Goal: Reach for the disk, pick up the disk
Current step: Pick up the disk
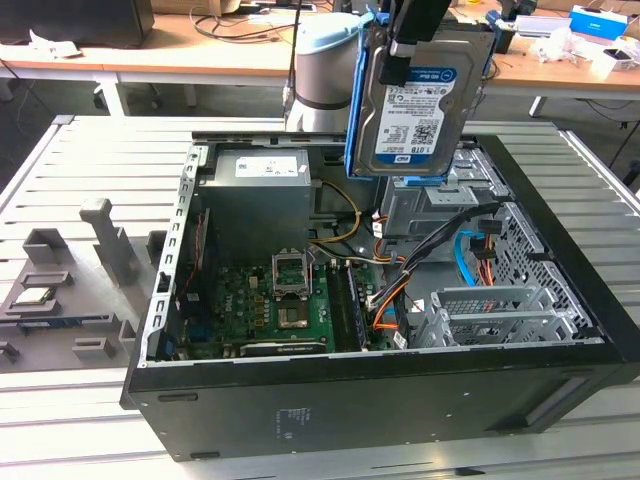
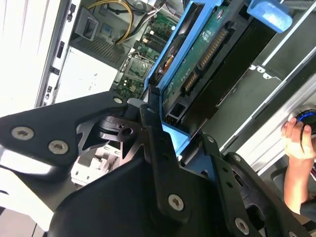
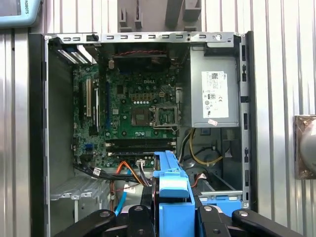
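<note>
We see the tool [image 1: 415,35] clamped on the disk [image 1: 418,105], which hangs upright, lifted clear above the open computer case [image 1: 380,400] toward its far side in the exterior view. In the second wrist view the tool's black fingers [image 2: 158,148] grip the disk's blue rail [image 2: 175,64], with the circuit-board side showing. The disk's label is white with blue above and below, with barcodes; its print is too small for us to make out. Below lie the motherboard [image 1: 270,300] and, far left in the case, the grey power supply [image 1: 260,200] with a white label. The case rests on a slatted metal bench [image 1: 70,170]. A person's hand [image 2: 298,136] appears in the second wrist view.
</note>
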`<state>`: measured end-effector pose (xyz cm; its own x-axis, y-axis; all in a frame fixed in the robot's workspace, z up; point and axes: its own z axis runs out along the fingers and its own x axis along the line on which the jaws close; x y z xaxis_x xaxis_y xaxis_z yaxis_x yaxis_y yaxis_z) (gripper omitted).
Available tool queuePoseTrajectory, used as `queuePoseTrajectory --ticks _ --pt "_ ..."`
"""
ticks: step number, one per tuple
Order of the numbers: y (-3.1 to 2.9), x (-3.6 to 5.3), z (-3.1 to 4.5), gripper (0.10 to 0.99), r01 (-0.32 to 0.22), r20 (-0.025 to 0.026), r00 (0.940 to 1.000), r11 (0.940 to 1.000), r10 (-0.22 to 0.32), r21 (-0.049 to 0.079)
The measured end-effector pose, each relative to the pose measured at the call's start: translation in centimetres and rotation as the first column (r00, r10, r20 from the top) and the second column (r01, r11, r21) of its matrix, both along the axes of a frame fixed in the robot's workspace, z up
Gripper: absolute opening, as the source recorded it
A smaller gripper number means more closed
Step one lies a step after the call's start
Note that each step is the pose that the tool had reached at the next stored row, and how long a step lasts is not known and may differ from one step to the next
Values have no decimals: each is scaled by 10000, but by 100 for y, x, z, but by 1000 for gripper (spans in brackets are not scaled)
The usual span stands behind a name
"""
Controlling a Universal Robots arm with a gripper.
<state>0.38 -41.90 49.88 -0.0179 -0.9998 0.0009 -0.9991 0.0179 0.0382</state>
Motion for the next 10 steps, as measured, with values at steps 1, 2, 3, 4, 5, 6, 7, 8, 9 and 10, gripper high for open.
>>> queuePoseTrajectory --ticks 1,2,3,4,5,6,7,8,9,10 --pt "0 -26 1 369 0 -1 10000 10000 0 -1" --pt "0 -54 0 369 1 -1 10000 10000 -1 -1" --pt "0 -84 -1 369 1 0 10000 10000 -1 -1" --pt "0 -97 -2 369 1 0 10000 10000 -1 -1" --pt "-2 -110 -3 369 1 0 10000 10000 -1 -1" --pt "-16 -125 -4 369 1 0 10000 10000 -1 -1" --pt "-35 -136 -5 369 1 0 10000 10000 -1 -1" --pt "-56 -143 -6 369 0 0 10000 10000 0 -1" --pt "-85 -154 -8 369 -1 0 10000 10000 1 -2" --pt "-114 -164 -9 369 0 0 10000 10000 0 -3"
